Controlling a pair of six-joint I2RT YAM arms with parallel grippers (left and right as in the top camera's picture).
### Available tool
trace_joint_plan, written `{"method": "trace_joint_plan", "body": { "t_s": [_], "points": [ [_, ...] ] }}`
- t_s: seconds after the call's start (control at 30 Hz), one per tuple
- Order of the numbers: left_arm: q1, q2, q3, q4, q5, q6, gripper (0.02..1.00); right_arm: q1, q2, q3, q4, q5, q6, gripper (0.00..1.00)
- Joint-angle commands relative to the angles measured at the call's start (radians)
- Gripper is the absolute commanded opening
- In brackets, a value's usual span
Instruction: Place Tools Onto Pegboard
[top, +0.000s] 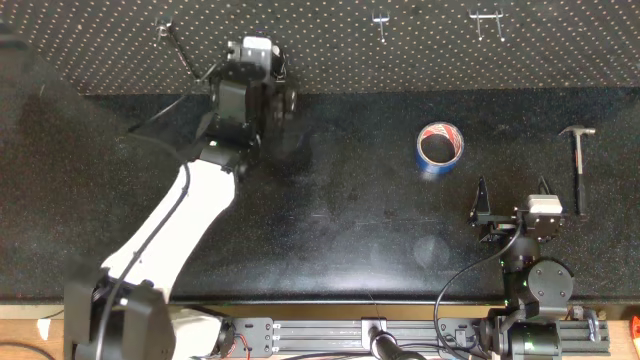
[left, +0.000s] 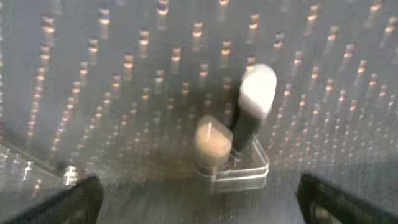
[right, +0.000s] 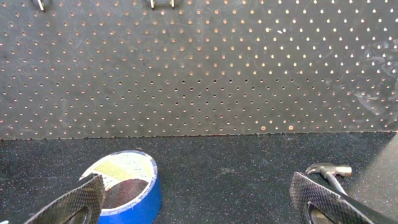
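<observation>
Left hand (left: 202, 204), open, facing a tool (left: 252, 115) in a clear holder (left: 244, 172) on the pegboard (left: 124, 93); right hand (top: 513, 200) also open; any nudge may unseat the tool

The pegboard (top: 400, 40), dark and closely holed, was observed standing upright along the far edge of the worktop (top: 340, 200). One metal hook (top: 380, 22) and a second hook (top: 487, 22) were noted on it, both bare. A blue tape roll (top: 440, 146) was found lying flat, hole up, right of centre. A hammer (top: 577, 165) was found flat near the right edge, head toward the pegboard, well apart from the roll. A clear holder (left: 239, 168) was recorded against the board, with a black, white-capped tool (left: 254, 109) upright in it beside a tan cylinder (left: 211, 140). Finer detail was blurred.
</observation>
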Motion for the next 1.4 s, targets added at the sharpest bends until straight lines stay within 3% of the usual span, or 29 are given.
{"method": "trace_joint_plan", "body": {
  "t_s": [0.03,0.1,0.17,0.3,0.47,0.83,0.87,0.9,0.97,1.0,1.07,1.1,1.27,1.4],
  "points": [
    [0.109,-0.357,-0.187,-0.109,0.072,0.001,0.996,-0.004,-0.007,-0.004,-0.005,0.001,0.008,0.969],
    [0.229,-0.625,-0.496,0.050,0.196,0.001,0.996,-0.004,-0.007,-0.004,-0.005,0.001,0.008,0.969],
    [0.285,-0.890,-0.715,0.105,0.224,0.002,0.996,-0.004,-0.007,-0.004,-0.005,0.001,0.008,0.969],
    [0.284,-1.213,-0.982,0.260,0.301,-0.002,0.996,-0.004,-0.007,-0.004,-0.005,0.001,0.008,0.969],
    [0.216,-1.480,-0.995,-0.008,0.288,-0.009,0.996,-0.004,-0.007,-0.004,-0.005,0.001,0.008,0.969],
    [0.220,-1.521,-0.995,-0.008,0.270,-0.010,0.996,-0.004,-0.006,-0.004,-0.005,0.008,0.006,0.969],
    [0.220,-1.521,-0.995,-0.008,0.270,-0.010,0.996,-0.003,0.005,-0.002,0.011,0.034,0.055,0.969],
    [0.220,-1.521,-0.995,-0.008,0.270,-0.010,0.996,-0.001,0.053,0.034,0.013,0.036,0.103,0.969],
    [0.220,-1.521,-0.995,-0.008,0.270,-0.010,0.996,0.124,0.699,0.513,-0.121,0.035,0.253,0.969],
    [0.220,-1.521,-0.995,-0.008,0.270,-0.010,0.996,0.157,0.830,0.653,-0.216,0.035,0.253,0.972],
    [0.220,-1.521,-0.995,-0.008,0.270,-0.010,0.996,0.247,1.188,1.084,-0.588,0.047,0.252,0.969],
    [0.220,-1.521,-0.995,-0.008,0.270,-0.010,0.996,0.260,1.277,1.178,-0.659,0.044,0.252,0.969],
    [0.220,-1.521,-0.995,-0.008,0.270,-0.010,0.996,0.265,1.663,1.275,-0.712,-0.090,0.255,0.972],
    [0.220,-1.521,-0.995,-0.008,0.270,-0.010,0.996,0.299,1.762,1.277,-0.711,-0.093,0.255,0.969]
  ]
}}
